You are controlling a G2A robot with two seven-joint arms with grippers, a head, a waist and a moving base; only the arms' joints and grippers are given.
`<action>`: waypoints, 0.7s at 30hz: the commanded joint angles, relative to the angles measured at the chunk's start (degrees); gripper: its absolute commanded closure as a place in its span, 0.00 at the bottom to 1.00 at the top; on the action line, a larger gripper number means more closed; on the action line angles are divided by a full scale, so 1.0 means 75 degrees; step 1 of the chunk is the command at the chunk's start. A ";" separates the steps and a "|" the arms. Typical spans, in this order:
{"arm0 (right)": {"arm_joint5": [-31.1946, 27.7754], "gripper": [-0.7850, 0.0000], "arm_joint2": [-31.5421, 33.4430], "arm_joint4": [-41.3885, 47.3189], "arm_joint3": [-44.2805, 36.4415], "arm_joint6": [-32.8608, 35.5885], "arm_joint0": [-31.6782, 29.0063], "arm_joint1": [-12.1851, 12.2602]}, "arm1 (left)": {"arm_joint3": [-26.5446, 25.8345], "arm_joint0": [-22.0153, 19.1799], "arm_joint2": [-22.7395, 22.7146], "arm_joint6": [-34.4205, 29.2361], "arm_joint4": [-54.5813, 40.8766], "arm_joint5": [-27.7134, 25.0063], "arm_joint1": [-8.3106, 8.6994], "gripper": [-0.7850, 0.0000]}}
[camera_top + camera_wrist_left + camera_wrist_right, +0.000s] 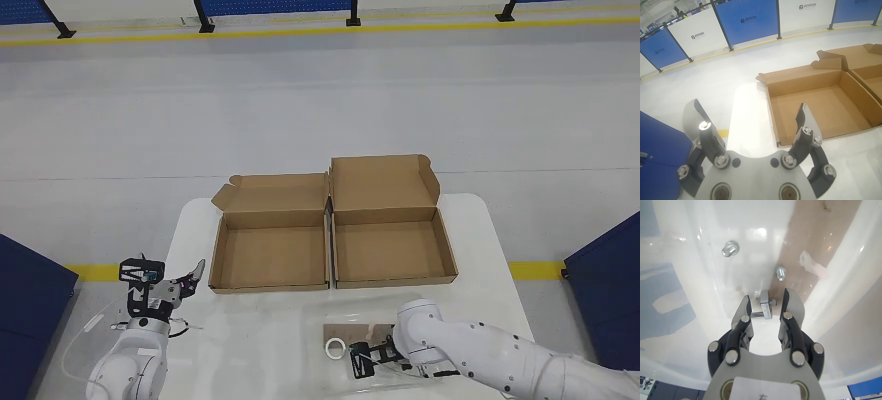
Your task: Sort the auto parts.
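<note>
Small metal parts lie in a clear plastic tray on the white table near its front edge, partly over a brown card (pixel 802 234). A silver bracket with a bolt through it (pixel 766 308) sits between the fingers of my right gripper (pixel 766 294), which is open and low over it; its shaft reaches the one finger (pixel 746 306). Beyond it lie two loose bolts (pixel 730 248) (pixel 780 273) and a white plastic piece (pixel 813 265). From above, the right gripper (pixel 362 358) is beside a white ring (pixel 334 347). My left gripper (pixel 749 105) (pixel 168 275) hangs open and empty over the table's left side.
Two open, empty cardboard boxes stand side by side at the middle of the table, the left box (pixel 270 255) (pixel 819 109) and the right box (pixel 390 250) (pixel 872 83). Bare tabletop lies between the boxes and the parts. Blue barrier panels flank the table.
</note>
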 commanded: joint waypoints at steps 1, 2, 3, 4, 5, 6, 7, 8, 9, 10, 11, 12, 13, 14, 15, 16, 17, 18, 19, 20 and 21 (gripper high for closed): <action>0.0009 0.57 0.0048 -0.0046 -0.0051 -0.0019 -0.0036 0.0016 | 0.0000 0.0000 0.0000 0.0000 0.0000 0.0000 0.0000 0.00; 0.0017 0.55 0.0075 -0.0066 -0.0072 -0.0027 -0.0056 0.0026 | 0.0000 0.0000 0.0000 0.0000 0.0000 0.0000 0.0000 0.00; 0.0016 0.52 0.0099 -0.0086 -0.0094 -0.0024 -0.0077 0.0036 | 0.0000 0.0000 0.0000 0.0000 0.0000 0.0000 0.0000 0.00; 0.0020 0.51 0.0125 -0.0101 -0.0115 -0.0019 -0.0095 0.0046 | 0.0000 0.0000 0.0000 0.0000 0.0000 0.0000 0.0000 0.00; 0.0036 0.50 0.0150 -0.0126 -0.0137 -0.0002 -0.0116 0.0056 | 0.0000 0.0000 0.0000 0.0000 0.0000 0.0000 0.0000 0.00; 0.0055 0.46 0.0175 -0.0147 -0.0161 0.0012 -0.0138 0.0066 | 0.0000 0.0000 0.0000 0.0000 0.0000 0.0000 0.0000 0.00; 0.0065 0.45 0.0197 -0.0164 -0.0185 0.0029 -0.0160 0.0076 | 0.0000 0.0000 0.0000 0.0000 0.0000 0.0000 0.0000 0.00; 0.0084 0.47 0.0220 -0.0185 -0.0199 0.0059 -0.0182 0.0085 | 0.0000 0.0000 0.0000 0.0000 0.0000 0.0000 0.0000 0.00; 0.0097 0.47 0.0242 -0.0205 -0.0225 0.0075 -0.0203 0.0092 | 0.0000 0.0000 0.0000 0.0000 0.0000 0.0000 0.0000 0.00; 0.0098 0.48 0.0262 -0.0218 -0.0239 0.0089 -0.0225 0.0100 | 0.0000 0.0000 0.0000 0.0000 0.0000 0.0000 0.0000 0.00; 0.0104 0.50 0.0283 -0.0224 -0.0239 0.0111 -0.0246 0.0107 | 0.0000 0.0000 0.0000 0.0000 0.0000 0.0000 0.0000 0.00; 0.0097 0.50 0.0304 -0.0220 -0.0244 0.0124 -0.0265 0.0112 | 0.0000 0.0000 0.0000 0.0000 0.0000 0.0000 0.0000 0.00; 0.0085 0.51 0.0324 -0.0226 -0.0242 0.0126 -0.0283 0.0117 | 0.0000 0.0000 0.0000 0.0000 0.0000 0.0000 0.0000 0.00; 0.0080 0.52 0.0343 -0.0229 -0.0228 0.0118 -0.0304 0.0120 | 0.0000 0.0000 0.0000 0.0000 0.0000 0.0000 0.0000 0.00; 0.0067 0.53 0.0361 -0.0234 -0.0217 0.0109 -0.0322 0.0123 | 0.0000 0.0000 0.0000 0.0000 0.0000 0.0000 0.0000 0.00; 0.0046 0.55 0.0376 -0.0232 -0.0204 0.0096 -0.0340 0.0123 | 0.0000 0.0000 0.0000 0.0000 0.0000 0.0000 0.0000 0.00; 0.0024 0.56 0.0392 -0.0235 -0.0191 0.0079 -0.0355 0.0123 | 0.0000 0.0000 0.0000 0.0000 0.0000 0.0000 0.0000 0.00; 0.0017 0.56 0.0411 -0.0233 -0.0173 0.0067 -0.0369 0.0122 | 0.0000 0.0000 0.0000 0.0000 0.0000 0.0000 0.0000 0.00; 0.0006 0.57 0.0426 -0.0242 -0.0163 0.0060 -0.0382 0.0119 | 0.0000 0.0000 0.0000 0.0000 0.0000 0.0000 0.0000 0.00; -0.0007 0.58 0.0438 -0.0249 -0.0153 0.0055 -0.0395 0.0116 | 0.0000 0.0000 0.0000 0.0000 0.0000 0.0000 0.0000 0.00; -0.0025 0.58 0.0453 -0.0245 -0.0144 0.0040 -0.0408 0.0112 | 0.0000 0.0000 0.0000 0.0000 0.0000 0.0000 0.0000 0.00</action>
